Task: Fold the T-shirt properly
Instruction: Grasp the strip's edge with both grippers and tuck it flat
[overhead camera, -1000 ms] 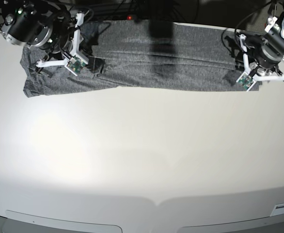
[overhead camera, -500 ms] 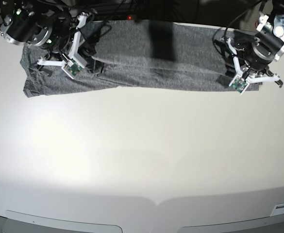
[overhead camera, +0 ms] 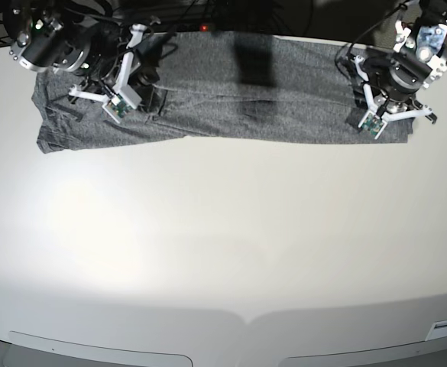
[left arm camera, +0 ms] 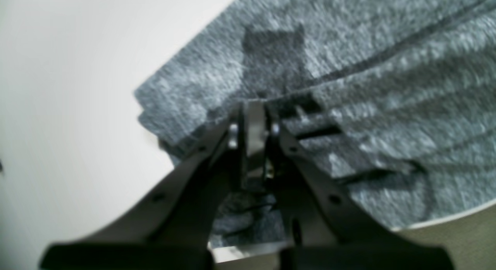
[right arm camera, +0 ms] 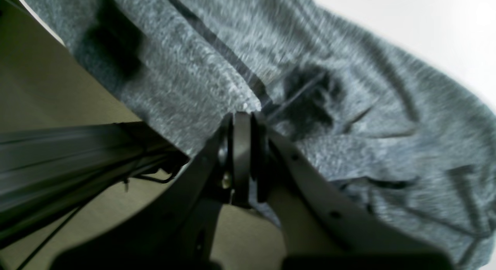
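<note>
Stretching across the top of the base view, the T-shirt (overhead camera: 231,88) lies as a long heather-grey band along the far edge of the white counter (overhead camera: 223,245), its lower hem running almost straight from the upper left to the upper right of the frame. That overhead picture places both arms at the band's two ends but hides their tips under the camera mounts. The wrist views supply this detail: the left pincer (left arm camera: 254,107) has its jaws drawn together, and a raised ridge of grey knit sits below the tips — it is empty, held above the cloth near a corner of the shirt, with bare counter filling the left of that frame. The right pincer (right arm camera: 242,117) is likewise closed, its tips over the fabric beside a dark seam line; whether a fold is truly clamped there is hard to make out through the blur. Only the right wrist view shows the cloth hanging past the counter's edge over a dull olive floor (right arm camera: 58,95) at the left — in the base view that edge falls into shadow.
</note>
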Controlling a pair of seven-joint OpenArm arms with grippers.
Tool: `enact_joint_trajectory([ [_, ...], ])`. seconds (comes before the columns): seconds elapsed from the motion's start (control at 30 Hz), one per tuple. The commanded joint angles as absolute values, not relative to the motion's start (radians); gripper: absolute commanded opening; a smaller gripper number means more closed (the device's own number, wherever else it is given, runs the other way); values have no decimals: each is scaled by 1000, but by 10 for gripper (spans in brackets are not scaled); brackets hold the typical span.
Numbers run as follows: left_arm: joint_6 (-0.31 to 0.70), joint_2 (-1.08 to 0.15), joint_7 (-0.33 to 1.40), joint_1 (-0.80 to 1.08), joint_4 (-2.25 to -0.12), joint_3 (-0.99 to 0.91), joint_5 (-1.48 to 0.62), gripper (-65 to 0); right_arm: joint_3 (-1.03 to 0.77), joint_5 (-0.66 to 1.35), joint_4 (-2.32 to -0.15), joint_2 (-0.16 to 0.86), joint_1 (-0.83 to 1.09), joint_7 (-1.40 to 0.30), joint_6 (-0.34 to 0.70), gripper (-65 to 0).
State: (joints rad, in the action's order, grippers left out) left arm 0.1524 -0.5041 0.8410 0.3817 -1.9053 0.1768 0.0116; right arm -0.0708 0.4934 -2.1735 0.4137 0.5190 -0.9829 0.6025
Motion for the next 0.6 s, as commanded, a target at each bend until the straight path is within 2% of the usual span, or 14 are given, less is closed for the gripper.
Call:
enact_joint_trajectory([
  [0.0,142,-509,822,370,-1909,171,31,-650,-64,496,-2183,423,511,-952,585,-650],
  [0.13,141,-493,803,356,-1891,171,35,-650,-10,427,-2148,419,467,-926,540,-650],
  [0.57,141,-493,783,349,-1891,171,37,-650,34,392,-1939,288,318,-918,541,-650],
])
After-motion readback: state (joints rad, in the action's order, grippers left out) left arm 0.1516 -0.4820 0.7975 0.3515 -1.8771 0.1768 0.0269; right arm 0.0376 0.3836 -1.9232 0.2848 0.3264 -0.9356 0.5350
